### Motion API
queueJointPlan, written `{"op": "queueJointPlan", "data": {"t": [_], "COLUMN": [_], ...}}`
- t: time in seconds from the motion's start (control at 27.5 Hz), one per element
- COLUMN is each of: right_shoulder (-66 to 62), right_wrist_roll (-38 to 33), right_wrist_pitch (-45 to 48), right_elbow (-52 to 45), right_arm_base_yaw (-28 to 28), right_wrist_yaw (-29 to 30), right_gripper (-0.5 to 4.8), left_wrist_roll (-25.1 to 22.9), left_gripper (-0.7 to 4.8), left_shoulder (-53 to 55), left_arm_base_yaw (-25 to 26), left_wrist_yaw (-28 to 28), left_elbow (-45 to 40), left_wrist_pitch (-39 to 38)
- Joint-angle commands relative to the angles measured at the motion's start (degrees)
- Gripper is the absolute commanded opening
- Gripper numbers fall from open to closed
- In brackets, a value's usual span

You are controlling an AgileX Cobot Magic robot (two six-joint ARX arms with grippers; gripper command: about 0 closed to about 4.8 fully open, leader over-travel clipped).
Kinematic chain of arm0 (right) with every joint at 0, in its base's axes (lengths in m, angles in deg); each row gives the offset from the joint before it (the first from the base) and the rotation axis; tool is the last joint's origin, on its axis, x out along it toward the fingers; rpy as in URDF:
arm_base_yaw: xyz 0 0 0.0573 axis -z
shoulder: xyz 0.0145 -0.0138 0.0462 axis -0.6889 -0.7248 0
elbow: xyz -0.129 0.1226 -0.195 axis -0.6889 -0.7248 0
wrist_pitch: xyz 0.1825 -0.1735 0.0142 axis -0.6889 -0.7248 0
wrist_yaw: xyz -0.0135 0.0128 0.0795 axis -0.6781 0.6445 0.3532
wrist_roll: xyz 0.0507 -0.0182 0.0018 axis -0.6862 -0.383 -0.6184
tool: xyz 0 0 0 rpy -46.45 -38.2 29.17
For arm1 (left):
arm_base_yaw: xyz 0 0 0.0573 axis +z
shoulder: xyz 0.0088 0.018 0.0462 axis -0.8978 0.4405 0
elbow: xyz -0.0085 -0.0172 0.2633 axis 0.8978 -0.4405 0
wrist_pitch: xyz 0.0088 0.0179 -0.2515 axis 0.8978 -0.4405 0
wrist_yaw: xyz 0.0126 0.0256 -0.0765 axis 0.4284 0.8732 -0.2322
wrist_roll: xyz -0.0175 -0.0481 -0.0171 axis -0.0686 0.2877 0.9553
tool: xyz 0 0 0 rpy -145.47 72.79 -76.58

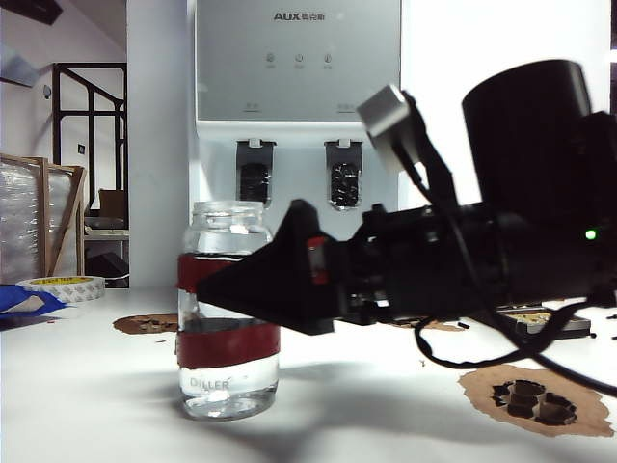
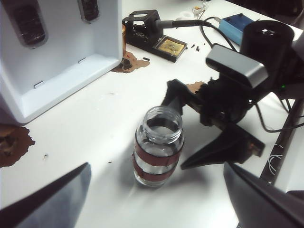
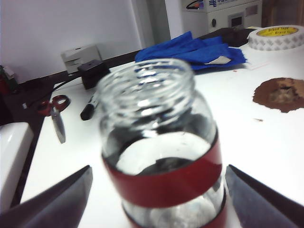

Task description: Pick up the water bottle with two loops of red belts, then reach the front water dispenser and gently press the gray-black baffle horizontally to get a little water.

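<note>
R gripper (image 3: 156, 190) released, straddling water bottle (image 3: 159, 156), L gripper (image 2: 156, 199) released nearby, scissors (image 3: 54, 111) only in R wrist view

Standing upright on the table (image 1: 96, 405), before the water dispenser (image 1: 298, 58): the water bottle (image 1: 228, 318). Reaching in from the bottle's right, the right gripper (image 2: 190, 128), one finger (image 3: 52, 202) on either side of the bottle, apart from it. Hanging above and short of the bottle, the left gripper (image 2: 156, 199). Behind the bottle to its left, a tape roll (image 1: 62, 287).
</note>
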Motion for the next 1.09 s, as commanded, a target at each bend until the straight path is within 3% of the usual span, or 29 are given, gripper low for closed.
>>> {"op": "queueJointPlan", "data": {"t": [0.04,0.55,0.76,0.91,0.98,1.05,1.09], "right_shoulder": [1.95,14.29,18.93,22.58,24.37,26.73,27.43], "right_wrist_roll": [-0.15,1.18,2.01,2.16,2.19,2.62,2.82], "right_wrist_pitch": [2.29,2.32,2.45,2.49,2.49,2.47,2.45], "right_elbow": [-2.10,-12.55,-16.24,-17.42,-17.99,-19.43,-20.09], "right_arm_base_yaw": [-0.11,0.00,0.00,0.00,0.00,0.00,0.00], "right_wrist_yaw": [-0.42,-8.15,-14.86,-14.88,-15.63,-19.04,-19.76], "right_gripper": [4.79,4.79,3.10,2.43,2.35,1.96,1.46], "left_wrist_roll": [-0.35,-0.37,-0.35,-0.37,-0.37,-0.37,-0.37], "left_gripper": [4.79,4.79,4.79,4.79,4.79,4.79,4.79], "left_shoulder": [0.11,0.11,0.11,0.11,0.11,0.11,0.09], "left_arm_base_yaw": [0.04,0.04,0.04,0.04,0.04,0.02,0.02], "left_wrist_yaw": [-0.04,-0.07,-0.04,-0.04,-0.04,-0.07,-0.07], "left_elbow": [0.24,0.24,0.24,0.24,0.24,0.24,0.24], "left_wrist_pitch": [0.26,0.26,0.28,0.33,0.33,0.52,0.50]}}
